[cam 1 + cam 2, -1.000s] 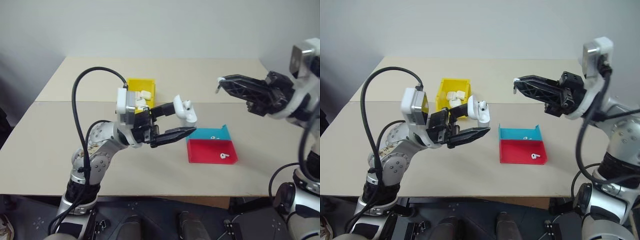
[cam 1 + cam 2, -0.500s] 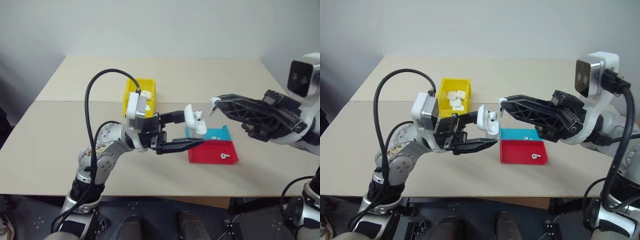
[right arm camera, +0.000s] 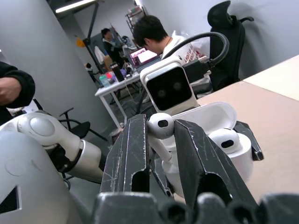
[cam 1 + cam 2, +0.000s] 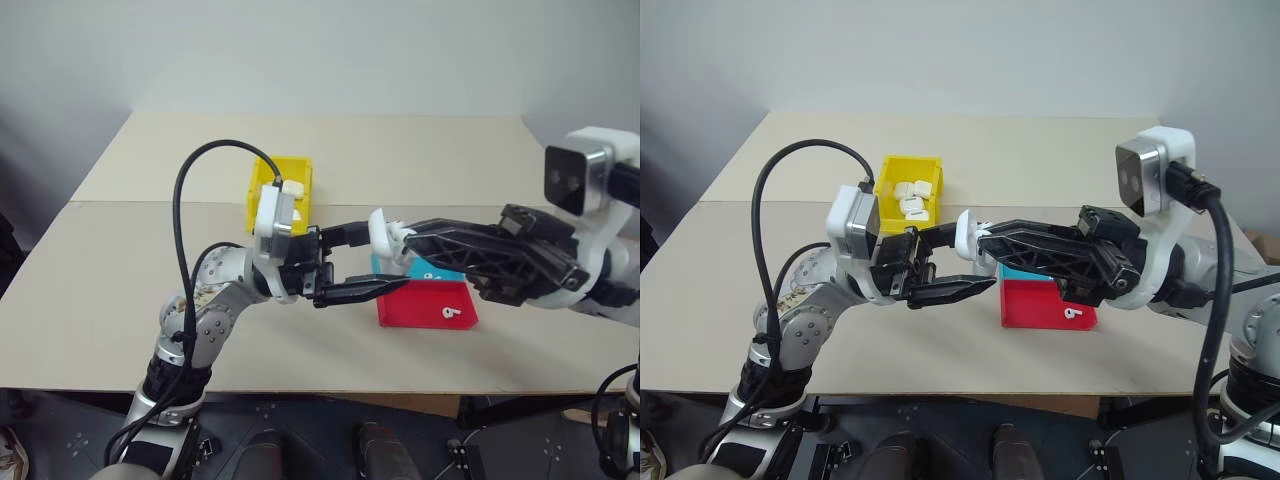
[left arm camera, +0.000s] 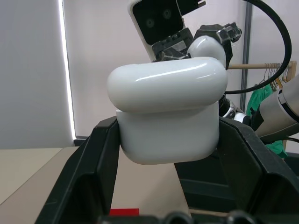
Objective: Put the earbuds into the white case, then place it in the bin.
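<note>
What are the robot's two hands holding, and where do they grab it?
The left gripper pinches the white case by its lower body, lid open. The right gripper pinches an earbud just below its round head.

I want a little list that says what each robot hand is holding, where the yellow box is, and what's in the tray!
left gripper: jaws shut on the white case, lid open, held above the table
right gripper: jaws shut on an earbud, at the case's open top
inside the case: one earbud already seated
yellow bin: behind the left arm, holds several white cases
red and teal tray: two loose earbuds lie in it
</note>
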